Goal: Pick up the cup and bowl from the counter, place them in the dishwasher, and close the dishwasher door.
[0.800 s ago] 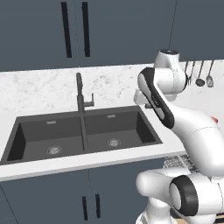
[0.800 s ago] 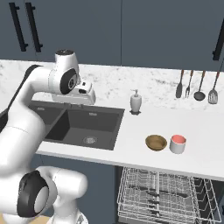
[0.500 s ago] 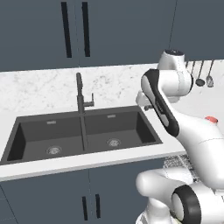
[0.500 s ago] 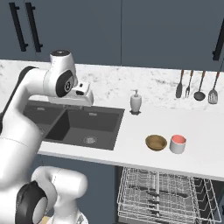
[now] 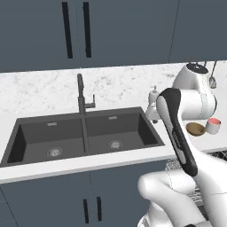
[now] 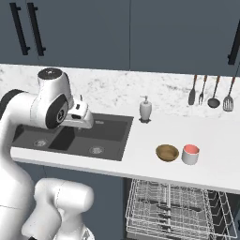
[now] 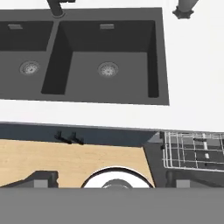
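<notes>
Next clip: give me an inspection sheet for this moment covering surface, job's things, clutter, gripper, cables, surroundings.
Surface: white marbled counter with a dark double sink and faucet.
Job's things: bowl and cup side by side on the counter, right of the sink; dishwasher open below them, white wire rack pulled out.
Clutter: soap dispenser right of the sink, near its back corner; utensils hanging on the wall.
Gripper: gripper open, holding nothing, above the sink's front edge.
Cables: nothing seen.
Surroundings: dark cabinets above and below; wood floor.
</notes>
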You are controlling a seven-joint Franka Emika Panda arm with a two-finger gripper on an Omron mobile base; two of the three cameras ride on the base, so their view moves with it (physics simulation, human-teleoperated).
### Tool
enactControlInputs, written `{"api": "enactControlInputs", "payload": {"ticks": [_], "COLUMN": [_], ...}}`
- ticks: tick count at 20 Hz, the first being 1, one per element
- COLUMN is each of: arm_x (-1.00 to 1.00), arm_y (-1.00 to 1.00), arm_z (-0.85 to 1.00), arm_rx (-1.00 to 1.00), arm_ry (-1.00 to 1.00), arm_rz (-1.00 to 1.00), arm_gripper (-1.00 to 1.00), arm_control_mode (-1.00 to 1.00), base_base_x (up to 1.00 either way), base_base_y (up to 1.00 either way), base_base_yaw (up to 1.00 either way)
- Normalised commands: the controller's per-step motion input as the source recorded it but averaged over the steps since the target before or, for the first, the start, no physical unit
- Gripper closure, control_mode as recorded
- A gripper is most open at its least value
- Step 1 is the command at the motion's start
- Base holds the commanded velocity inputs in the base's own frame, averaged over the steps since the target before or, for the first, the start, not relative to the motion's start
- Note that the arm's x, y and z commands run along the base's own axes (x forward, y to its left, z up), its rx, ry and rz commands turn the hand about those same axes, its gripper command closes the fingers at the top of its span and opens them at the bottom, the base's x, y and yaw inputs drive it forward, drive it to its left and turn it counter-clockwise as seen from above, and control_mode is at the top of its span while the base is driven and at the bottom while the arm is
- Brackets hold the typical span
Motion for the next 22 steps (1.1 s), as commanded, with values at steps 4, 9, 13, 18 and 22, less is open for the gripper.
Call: {"api": "enactControlInputs", "payload": {"ticks": [4, 9, 13, 18, 22], "arm_x": [-0.01, 0.00, 0.00, 0.00, 0.00], "arm_y": [0.09, 0.00, 0.00, 0.00, 0.00], "arm_z": [0.00, 0.00, 0.00, 0.00, 0.00], "arm_rx": [0.03, 0.00, 0.00, 0.00, 0.00], "arm_ry": [-0.01, 0.00, 0.00, 0.00, 0.00], "arm_rz": [-0.01, 0.00, 0.00, 0.00, 0.00], "arm_gripper": [-1.00, -1.00, -1.00, -1.00, -1.00], "arm_control_mode": [1.00, 1.00, 1.00, 1.00, 1.00], "base_base_x": [0.00, 0.00, -0.01, 0.00, 0.00], "base_base_y": [0.08, 0.38, 0.20, 0.40, 0.60], "base_base_yaw": [-0.01, -0.26, -0.44, -0.69, -0.80]}}
